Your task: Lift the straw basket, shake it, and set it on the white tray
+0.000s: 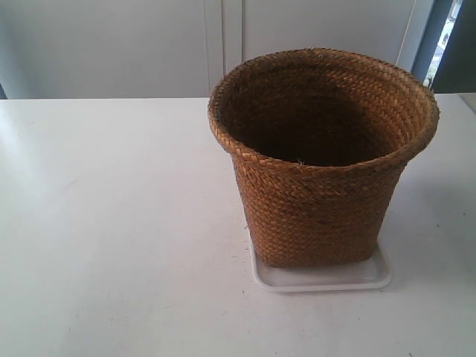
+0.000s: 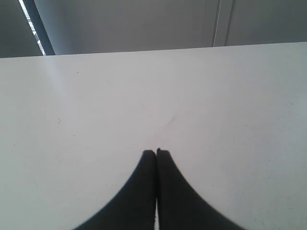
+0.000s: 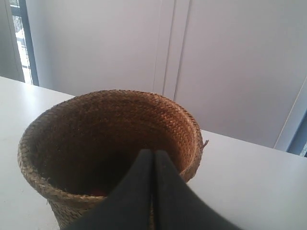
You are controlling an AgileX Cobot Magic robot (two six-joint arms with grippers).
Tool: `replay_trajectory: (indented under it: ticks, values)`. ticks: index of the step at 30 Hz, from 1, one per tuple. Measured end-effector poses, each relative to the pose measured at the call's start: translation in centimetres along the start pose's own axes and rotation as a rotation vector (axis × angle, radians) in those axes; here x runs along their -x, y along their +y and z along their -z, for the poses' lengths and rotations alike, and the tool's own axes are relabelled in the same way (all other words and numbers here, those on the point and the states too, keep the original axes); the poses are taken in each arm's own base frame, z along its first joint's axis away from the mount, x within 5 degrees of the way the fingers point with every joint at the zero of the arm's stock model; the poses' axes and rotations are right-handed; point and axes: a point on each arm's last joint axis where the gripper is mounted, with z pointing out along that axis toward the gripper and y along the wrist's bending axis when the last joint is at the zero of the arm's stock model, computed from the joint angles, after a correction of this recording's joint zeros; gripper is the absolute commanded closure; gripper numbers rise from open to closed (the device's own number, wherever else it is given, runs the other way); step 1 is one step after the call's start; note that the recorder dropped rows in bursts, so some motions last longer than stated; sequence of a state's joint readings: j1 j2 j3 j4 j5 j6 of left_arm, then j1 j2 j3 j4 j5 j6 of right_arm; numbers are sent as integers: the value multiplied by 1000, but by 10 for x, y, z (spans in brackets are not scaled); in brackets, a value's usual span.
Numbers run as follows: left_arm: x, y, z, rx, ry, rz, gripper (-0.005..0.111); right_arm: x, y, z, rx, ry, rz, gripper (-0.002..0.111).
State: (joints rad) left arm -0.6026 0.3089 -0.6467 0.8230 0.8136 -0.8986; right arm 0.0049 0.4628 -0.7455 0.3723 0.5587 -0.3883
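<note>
The straw basket (image 1: 320, 160) stands on the white tray (image 1: 320, 278), inside its rim; wide table (image 1: 111, 223) lies beside the tray. The left gripper (image 2: 156, 152) and right gripper (image 3: 153, 152) are each pressed together.

Rough woven straw basket (image 1: 320, 178); glossy plastic white tray (image 1: 327, 279).

We see a broad, flat white tabletop (image 1: 111, 223) with a matte surface that fills most of the exterior view. Faint specks and short scuff marks dot it, and soft light falls across it. Behind its far edge stands a pale grey wall of smooth panels (image 1: 104, 44), split by a narrow vertical white strip (image 1: 223, 44). In the exterior view's upper right corner we make out a dark upright frame (image 1: 461, 44) beside a thin sliver of bright window (image 1: 446, 33); what lies outside is too blurred to tell.
</note>
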Motion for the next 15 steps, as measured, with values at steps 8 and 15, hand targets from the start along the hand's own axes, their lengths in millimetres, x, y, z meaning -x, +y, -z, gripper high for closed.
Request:
replay_trajectory:
  ticks: [8, 15]
  values:
    - [-12, -2, 6, 107, 93, 264, 107, 0, 0, 0, -2, 1, 3, 108]
    - [-13, -17, 5, 33, 13, 233, 107, 0, 0, 0, -1, 2, 3, 108]
